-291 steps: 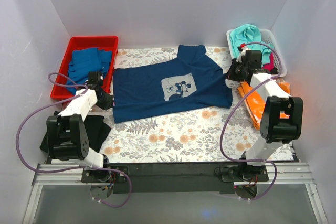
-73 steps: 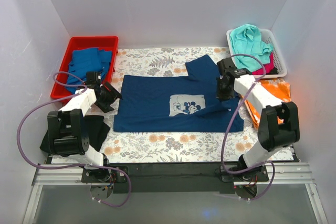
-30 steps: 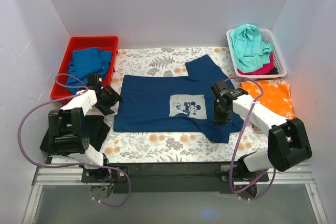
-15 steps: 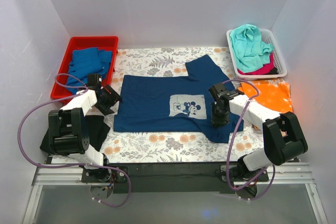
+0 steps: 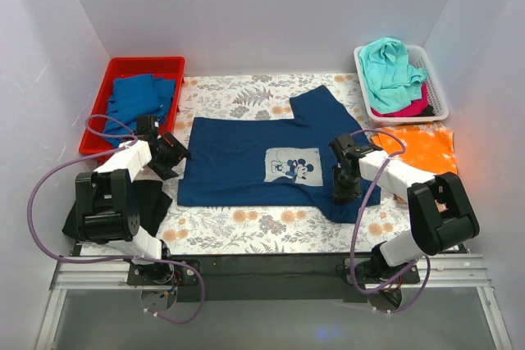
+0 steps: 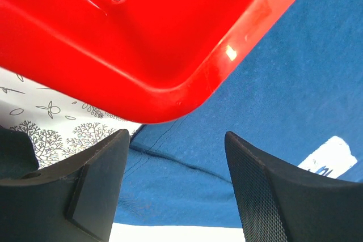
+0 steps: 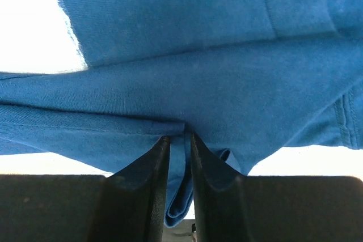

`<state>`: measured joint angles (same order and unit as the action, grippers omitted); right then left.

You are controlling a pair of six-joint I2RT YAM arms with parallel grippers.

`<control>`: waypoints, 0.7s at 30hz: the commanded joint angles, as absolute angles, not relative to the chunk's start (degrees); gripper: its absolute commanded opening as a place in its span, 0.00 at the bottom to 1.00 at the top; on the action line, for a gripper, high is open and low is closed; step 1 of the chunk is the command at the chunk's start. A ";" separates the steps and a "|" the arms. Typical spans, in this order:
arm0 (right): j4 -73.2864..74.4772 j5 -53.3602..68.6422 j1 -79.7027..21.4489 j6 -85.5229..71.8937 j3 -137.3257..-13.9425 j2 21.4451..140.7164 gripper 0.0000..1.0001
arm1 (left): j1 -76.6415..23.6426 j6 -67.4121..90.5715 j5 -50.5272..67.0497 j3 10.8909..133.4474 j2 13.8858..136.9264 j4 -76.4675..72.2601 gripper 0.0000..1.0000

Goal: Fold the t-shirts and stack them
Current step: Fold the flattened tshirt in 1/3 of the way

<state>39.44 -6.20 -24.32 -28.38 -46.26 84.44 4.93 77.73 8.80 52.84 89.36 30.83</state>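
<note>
The navy t-shirt [image 5: 246, 161] lies spread, print up, on the flowered surface [image 5: 271, 223], between the red tray [image 5: 143, 61] and the white basket [image 5: 440, 97]. Your right pincer [image 5: 345, 193] is down on its right-hand part, fingers nearly together with a thin ridge of navy cloth not yet nipped between them. The wrist view shows the ridge running straight into the gap. Your left pincer [image 5: 175, 153] stands wide apart with nothing in it, just beside the shirt's left edge and close under the tray's corner.

This looks like the first side fold, the right part coming over towards the print. To do it well:

1. Check what you are about to nip. It seems to be shirt only, though I cannot tell whether it is 1 layer or 2. If the flowered cover comes up with it, let go and take it again.
2. Carry the cloth low and level so the loose flap near the front edge does not bunch.
3. Aim to lay the fold line parallel to the shirt's long side, just short of the print.
4. Press your left pincer on the left edge first. Otherwise the whole shirt will likely slide.
</note>
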 commanded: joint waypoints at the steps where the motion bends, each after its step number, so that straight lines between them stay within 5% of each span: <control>1: 36.65 -6.33 -23.99 -26.90 -46.67 85.52 0.27 | 5.10 76.90 8.09 52.21 86.57 30.67 0.66; 11: 34.19 -4.40 -23.91 -25.40 -47.82 86.31 0.27 | 5.10 76.90 7.91 52.12 86.22 30.76 0.66; 17: 33.92 -3.34 -23.99 -25.84 -46.93 86.22 0.03 | 5.01 76.82 7.65 52.03 86.04 30.94 0.66; 21: 34.98 -4.04 -23.91 -26.19 -46.93 85.52 0.01 | 5.10 76.82 7.65 51.94 86.13 30.85 0.66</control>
<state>37.28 -3.62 -24.01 -25.56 -46.70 85.45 4.93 77.67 8.49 52.84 89.03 30.85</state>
